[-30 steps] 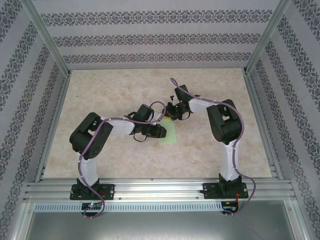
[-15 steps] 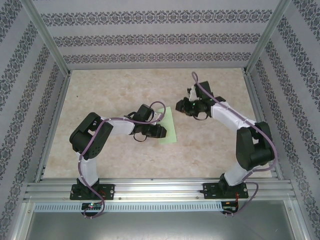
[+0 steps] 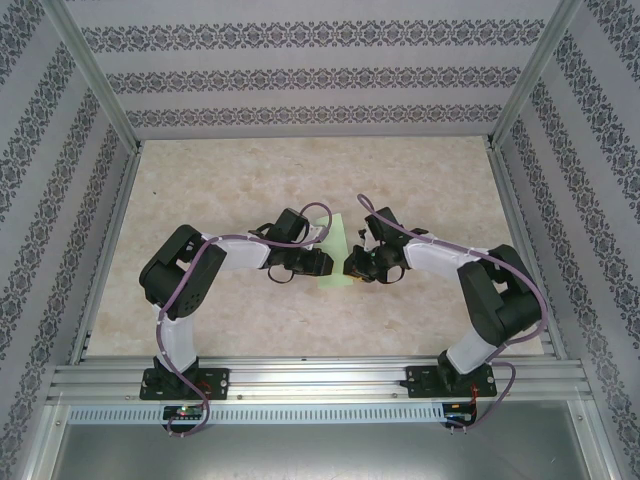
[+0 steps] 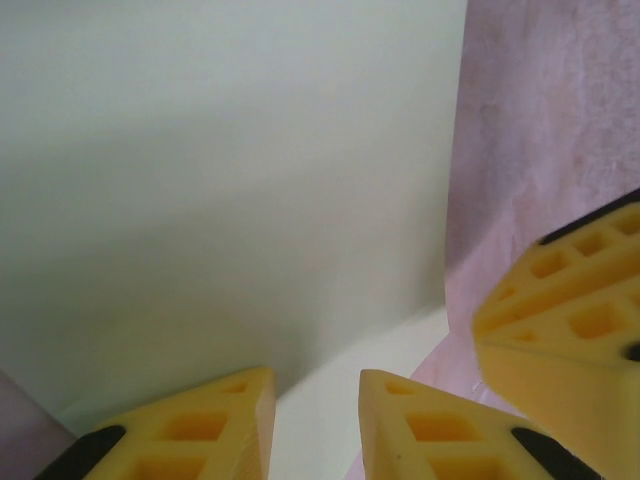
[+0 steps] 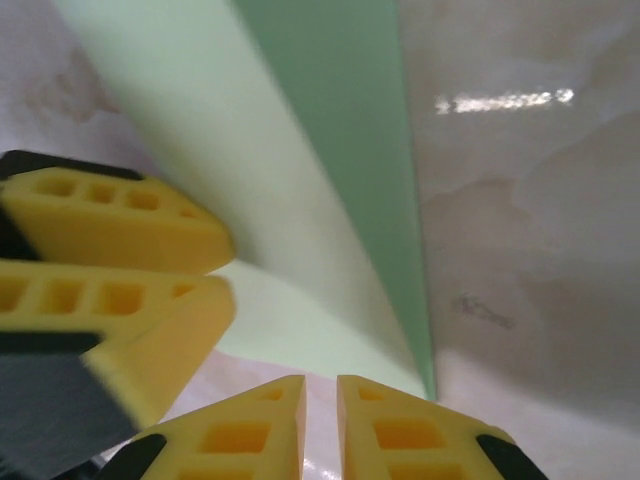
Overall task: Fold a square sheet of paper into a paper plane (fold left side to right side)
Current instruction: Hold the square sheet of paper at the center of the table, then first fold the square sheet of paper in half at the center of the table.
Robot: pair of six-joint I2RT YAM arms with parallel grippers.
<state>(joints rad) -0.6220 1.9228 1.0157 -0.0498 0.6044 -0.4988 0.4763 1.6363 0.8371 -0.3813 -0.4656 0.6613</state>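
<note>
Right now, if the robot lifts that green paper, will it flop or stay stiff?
Probably floppy: the paper looks very thin, and its raised flap seems to bend rather than stand straight. It is likely very light too, so a small push could slide it across the smooth table. Where two layers meet, it may be a bit stiffer.

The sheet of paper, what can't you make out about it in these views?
- Top external: the sheet of paper is small, its sides covered by the left gripper and right gripper; creases unreadable.
- Left wrist: frame edges cut off the sheet's top and left, so its outline is unknown.
- Right wrist: blur; whether the right gripper pinches the raised flap cannot be told.
</note>
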